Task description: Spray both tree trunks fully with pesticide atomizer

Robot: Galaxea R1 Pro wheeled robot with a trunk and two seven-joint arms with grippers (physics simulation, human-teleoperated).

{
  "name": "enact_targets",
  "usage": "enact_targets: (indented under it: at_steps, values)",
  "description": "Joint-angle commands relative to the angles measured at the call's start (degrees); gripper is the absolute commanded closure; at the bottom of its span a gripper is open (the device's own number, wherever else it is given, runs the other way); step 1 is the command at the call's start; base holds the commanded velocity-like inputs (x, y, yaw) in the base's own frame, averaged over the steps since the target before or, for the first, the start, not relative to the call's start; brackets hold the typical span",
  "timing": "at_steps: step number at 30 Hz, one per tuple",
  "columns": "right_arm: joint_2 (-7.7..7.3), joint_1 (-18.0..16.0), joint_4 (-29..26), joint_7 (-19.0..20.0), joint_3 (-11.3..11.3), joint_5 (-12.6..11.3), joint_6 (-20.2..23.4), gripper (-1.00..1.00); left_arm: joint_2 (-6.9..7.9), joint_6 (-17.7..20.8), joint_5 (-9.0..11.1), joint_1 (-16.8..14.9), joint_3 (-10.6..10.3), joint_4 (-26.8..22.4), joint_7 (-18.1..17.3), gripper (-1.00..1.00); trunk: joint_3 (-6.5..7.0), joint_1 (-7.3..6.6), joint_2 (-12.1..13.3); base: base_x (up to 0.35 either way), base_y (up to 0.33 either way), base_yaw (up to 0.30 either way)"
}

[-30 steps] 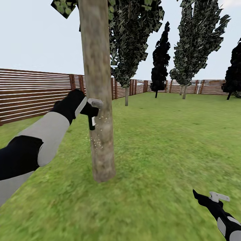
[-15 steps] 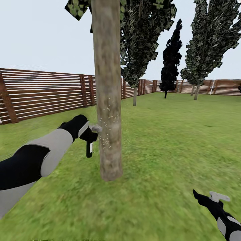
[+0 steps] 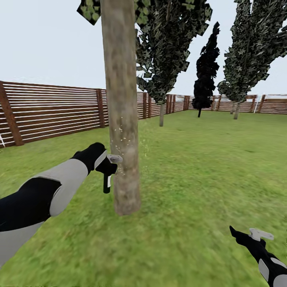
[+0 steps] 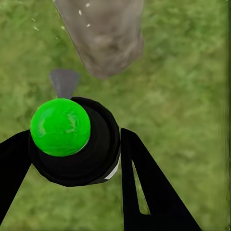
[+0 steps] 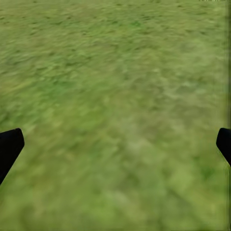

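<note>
A thick grey-brown tree trunk (image 3: 120,119) rises from the grass floor (image 3: 191,179) just ahead of me. My left gripper (image 3: 107,166) is shut on the slim black pesticide atomizer (image 3: 106,182), held upright right beside the lower trunk, on its left side. Pale spray specks (image 3: 119,133) dot the bark above the nozzle. In the left wrist view the atomizer's green cap (image 4: 60,126) sits between the black fingers (image 4: 149,192), its grey nozzle (image 4: 64,82) pointing at the trunk's base (image 4: 103,38). My right gripper (image 3: 244,236) hangs open and empty over grass (image 5: 115,144).
A brown slat fence (image 3: 52,113) runs along the left and the far side of the lawn. Further trees (image 3: 167,52) and a near-black cypress (image 3: 206,67) stand toward the back. Open grass stretches to the right of the trunk.
The head view has shifted. My left gripper with the atomizer has dropped lower along the trunk, from about mid-height to nearer its base. The right arm is unchanged.
</note>
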Motion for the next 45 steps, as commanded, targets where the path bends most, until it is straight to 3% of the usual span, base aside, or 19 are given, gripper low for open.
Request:
enact_targets:
  at_steps: [1,15,22,41,45]
  values:
    - [0.0,0.0,0.02,0.0,0.0,0.02,0.0,-1.0,0.0,0.0,-0.07,0.0,-0.04,0.0,0.0,1.0,0.0,0.0,0.0,0.0,-0.324,0.176]
    - [0.0,0.0,0.01,0.0,0.0,0.02,0.0,-1.0,-0.01,0.0,-0.15,0.19,-0.04,0.0,0.0,1.0,0.0,0.0,0.0,0.0,-0.323,0.25]
    - [0.0,0.0,0.0,0.0,0.0,0.06,-0.01,-1.0,0.0,0.05,-0.23,2.27,-0.04,0.0,0.0,1.0,0.0,0.0,0.0,0.0,-0.323,0.251]
    - [0.0,0.0,0.0,0.0,0.0,0.03,-0.01,-1.0,0.08,0.26,-0.03,2.89,-0.03,0.05,0.0,1.0,0.0,0.0,0.0,0.09,-0.279,0.078]
    - [0.0,0.0,0.03,0.0,0.0,0.05,0.0,-1.0,0.08,0.18,0.27,4.96,0.04,0.06,-0.23,1.0,0.0,0.0,0.0,0.0,-0.013,0.183]
